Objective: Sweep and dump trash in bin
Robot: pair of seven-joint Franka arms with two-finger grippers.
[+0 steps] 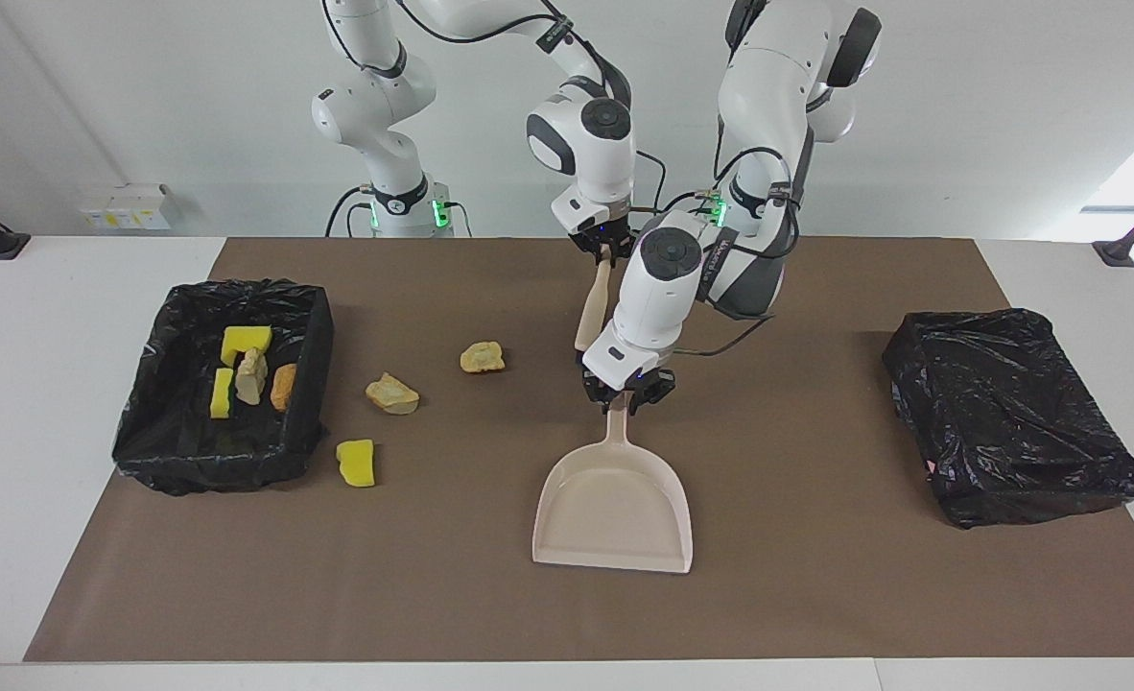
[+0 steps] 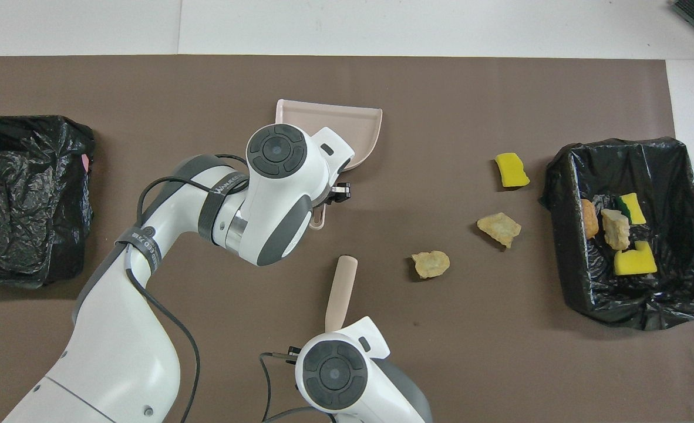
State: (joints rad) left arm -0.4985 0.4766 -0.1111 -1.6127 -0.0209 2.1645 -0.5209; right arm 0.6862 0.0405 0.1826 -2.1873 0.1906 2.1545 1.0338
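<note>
A beige dustpan (image 1: pixel 615 509) (image 2: pixel 359 126) lies flat mid-table, its handle (image 1: pixel 617 432) pointing toward the robots. My left gripper (image 1: pixel 626 401) is shut on the end of that handle. My right gripper (image 1: pixel 607 248) is shut on the top of a beige stick (image 1: pixel 592 307) (image 2: pixel 342 288), which hangs tilted over the mat. Three trash scraps lie loose on the mat: a yellow sponge chunk (image 1: pixel 356 463) (image 2: pixel 511 170) and two tan lumps (image 1: pixel 392 393) (image 1: pixel 482 357). Beside them is the black-lined bin (image 1: pixel 310 384) (image 2: pixel 564 235), which holds several more scraps.
A second bin wrapped in a black bag (image 1: pixel 1013 413) (image 2: pixel 24 194) stands at the left arm's end of the table. A brown mat (image 1: pixel 816 595) covers the tabletop, with white table showing at both ends.
</note>
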